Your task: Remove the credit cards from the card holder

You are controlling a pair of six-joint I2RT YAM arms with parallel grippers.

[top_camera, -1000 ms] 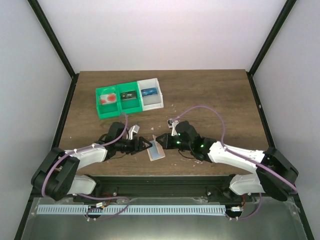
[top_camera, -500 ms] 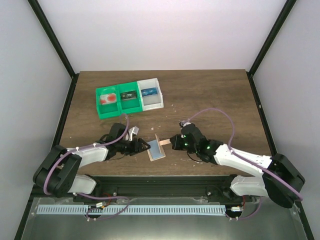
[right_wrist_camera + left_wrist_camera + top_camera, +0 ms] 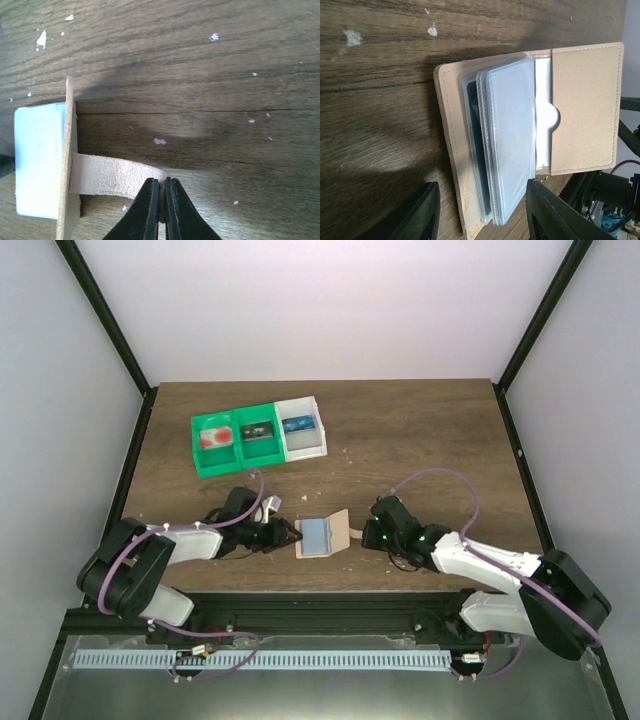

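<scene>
The card holder (image 3: 322,536) lies open on the table, grey-blue sleeves up and tan flap to the right. In the left wrist view the holder (image 3: 580,105) shows clear sleeves (image 3: 510,145) with a dark edge between them; I cannot tell whether that is a card. My left gripper (image 3: 285,537) is open at the holder's left end, its fingers (image 3: 420,215) either side of that end and apart from it. My right gripper (image 3: 161,200) is shut on the holder's tan strap (image 3: 110,175). A red-and-white card (image 3: 212,437), a dark card (image 3: 258,430) and a blue card (image 3: 298,425) lie in the trays.
A green two-compartment tray (image 3: 228,462) and a white tray (image 3: 305,448) stand side by side at the back left. Small white crumbs (image 3: 160,141) dot the wood. The right arm's cable (image 3: 440,475) loops over the table's right half.
The holder on the table has gone from turned a little, with its flap raised, to lying open. My right gripper has moved right with the strap. My left gripper has come lower and is closing.
</scene>
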